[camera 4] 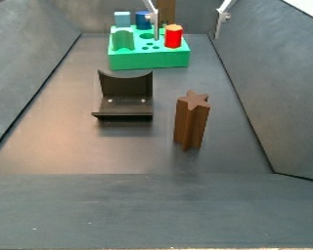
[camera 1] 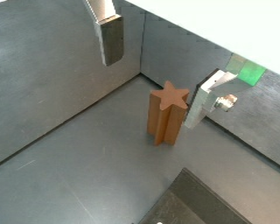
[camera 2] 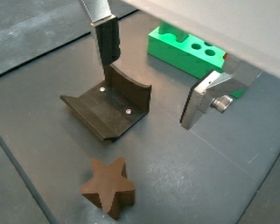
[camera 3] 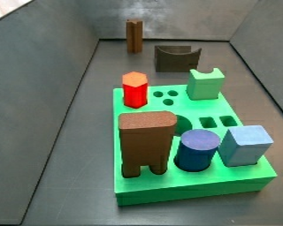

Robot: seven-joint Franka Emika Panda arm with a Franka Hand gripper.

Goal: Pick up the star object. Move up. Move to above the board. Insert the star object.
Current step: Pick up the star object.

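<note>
The star object [camera 4: 190, 119] stands upright on the grey desk [camera 4: 67, 127], free of everything, close to the wall at 6 o'clock in a side view. No writing or label shows on it or on any other piece. The fixture [camera 4: 125, 94] sits near it at 10 o'clock, with bare floor between them. The board [camera 4: 146, 49] lies well apart at 12 o'clock, carrying the red hexagonal peg [camera 4: 175, 36]. In both wrist views the pincer [camera 1: 154, 66] hangs above the floor, jaws spread wide and holding nothing, with the star off to one side.
</note>
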